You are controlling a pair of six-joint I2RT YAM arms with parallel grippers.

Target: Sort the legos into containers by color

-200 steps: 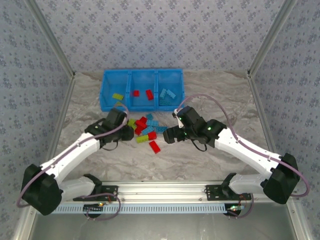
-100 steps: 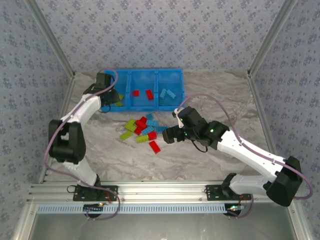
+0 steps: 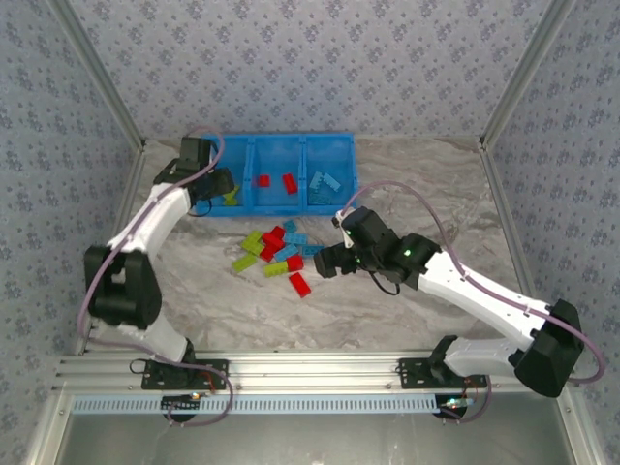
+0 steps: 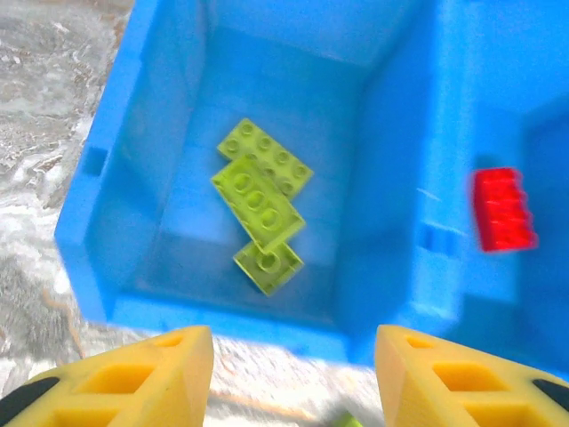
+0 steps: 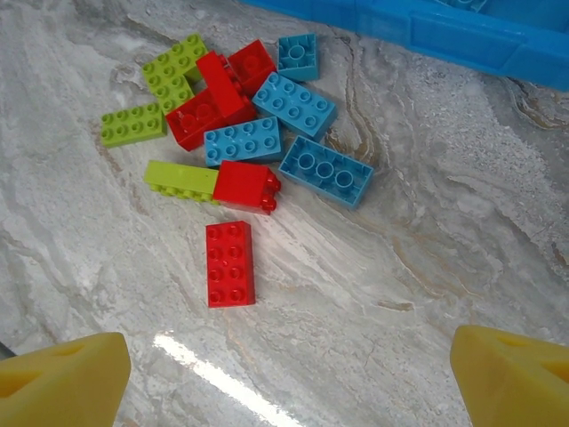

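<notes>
left fingers (image 4: 160, 369) spread, empty, hovering before three lime legos (image 4: 260, 205) inside the container (image 4: 133, 169).

no readable text, labels, brand names, numbers or signs on any surface in view
</notes>
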